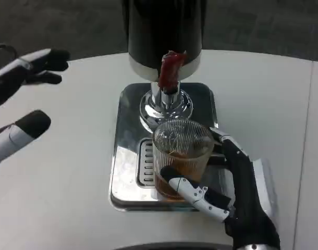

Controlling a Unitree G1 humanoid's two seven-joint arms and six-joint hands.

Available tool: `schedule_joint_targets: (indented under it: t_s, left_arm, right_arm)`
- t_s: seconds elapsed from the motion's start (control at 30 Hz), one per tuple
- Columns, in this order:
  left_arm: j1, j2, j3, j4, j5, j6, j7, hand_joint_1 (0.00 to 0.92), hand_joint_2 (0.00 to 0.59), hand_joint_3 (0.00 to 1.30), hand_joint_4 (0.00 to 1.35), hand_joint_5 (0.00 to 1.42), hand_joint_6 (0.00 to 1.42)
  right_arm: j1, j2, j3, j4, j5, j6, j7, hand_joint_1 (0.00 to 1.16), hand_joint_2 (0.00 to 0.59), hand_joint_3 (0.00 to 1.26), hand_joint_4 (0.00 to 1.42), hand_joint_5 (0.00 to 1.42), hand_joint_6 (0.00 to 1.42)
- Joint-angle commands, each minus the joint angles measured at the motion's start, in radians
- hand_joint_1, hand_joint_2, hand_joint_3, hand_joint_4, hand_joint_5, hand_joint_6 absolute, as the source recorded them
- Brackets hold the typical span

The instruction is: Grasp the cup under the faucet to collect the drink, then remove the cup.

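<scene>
Wrapping around the lower part of the cup (181,156), the fingers (193,191) of the right hand (237,192) hold it from the near and right sides, one white-and-black finger lying across the front of the glass and another reaching up along its right edge. The cup is clear ribbed glass, upright, with brown drink filling roughly its lower half. It is held in the air above a shiny metal drip tray (125,156), in front of the faucet (167,99), whose chrome base sits at the back of the tray. A red lever (170,69) sticks out above the faucet from the front of a dark drink dispenser (164,31) with a silver band at its bottom. The tray rests on the white bench (65,172).

Well apart on the other side, the left hand (24,99) hovers above the bench, its fingers (47,60) spread and holding nothing, black tips pointing toward the dispenser.
</scene>
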Motion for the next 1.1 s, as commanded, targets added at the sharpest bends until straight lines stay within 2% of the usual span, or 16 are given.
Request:
schedule_joint_targets:
  t_s: [0.03,0.17,0.3,0.43,0.57,1.1]
  left_arm:
    - [0.103,-0.014,0.018,-0.011,0.034,-0.026,0.014,0.0,0.122,0.23,0.22,0.26,0.21]
    - [0.17,-0.018,0.014,-0.015,0.06,-0.041,0.017,0.0,0.122,0.23,0.22,0.26,0.21]
    - [0.21,-0.023,0.009,-0.014,0.076,-0.053,0.019,0.0,0.122,0.21,0.19,0.24,0.19]
    - [0.243,-0.023,0.0,-0.015,0.103,-0.067,0.019,0.0,0.122,0.21,0.17,0.22,0.18]
    - [0.278,-0.019,-0.013,-0.019,0.131,-0.089,0.013,0.0,0.122,0.2,0.16,0.21,0.16]
    - [0.337,-0.011,-0.053,-0.049,0.2,-0.119,0.019,0.0,0.116,0.17,0.11,0.16,0.14]
  right_arm:
    - [0.031,0.006,0.002,-0.07,-0.009,-0.019,0.039,0.77,0.279,0.58,0.64,0.68,0.4]
    - [0.054,-0.004,-0.007,-0.103,-0.029,-0.02,0.065,0.77,0.278,0.59,0.64,0.68,0.4]
    - [0.073,0.001,-0.022,-0.126,-0.017,-0.023,0.092,0.78,0.278,0.59,0.64,0.68,0.4]
    - [0.087,-0.015,-0.024,-0.165,-0.041,-0.033,0.118,0.78,0.281,0.59,0.65,0.69,0.4]
    - [0.112,-0.023,-0.034,-0.203,-0.026,-0.033,0.155,0.79,0.282,0.59,0.65,0.69,0.4]
    - [0.159,-0.073,-0.067,-0.291,-0.018,-0.062,0.217,0.8,0.272,0.61,0.67,0.71,0.42]
